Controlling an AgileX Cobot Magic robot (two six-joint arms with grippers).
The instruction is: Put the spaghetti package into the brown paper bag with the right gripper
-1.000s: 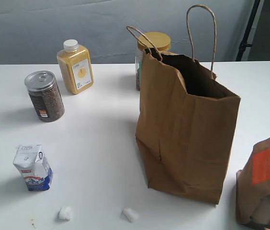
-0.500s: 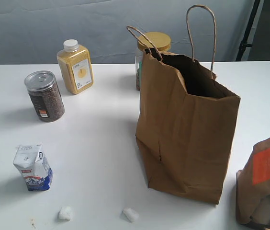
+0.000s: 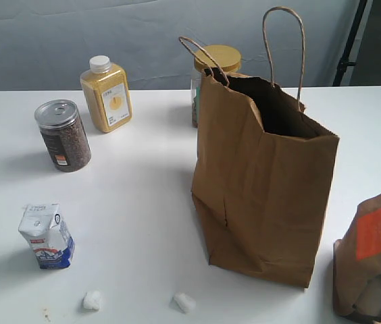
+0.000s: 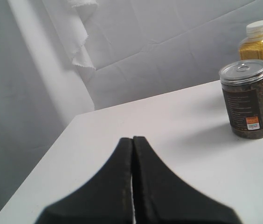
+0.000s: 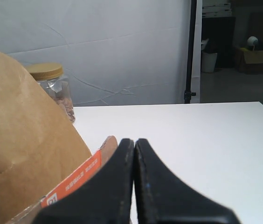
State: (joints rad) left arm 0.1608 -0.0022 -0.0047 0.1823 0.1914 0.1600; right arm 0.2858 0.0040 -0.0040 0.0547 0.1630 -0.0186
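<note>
The brown paper bag stands upright and open in the middle of the white table, its cord handles raised; its side also fills one edge of the right wrist view. The spaghetti package stands at the right edge of the exterior view. My right gripper is shut with nothing between its fingers, close beside the orange-patched spaghetti package. My left gripper is shut and empty above the table's corner. Neither gripper appears in the exterior view.
The brown spaghetti package with an orange patch stands at the right edge. A dark-filled can, a yellow bottle, a gold-lidded jar behind the bag, a white-and-blue carton and two white lumps sit on the table.
</note>
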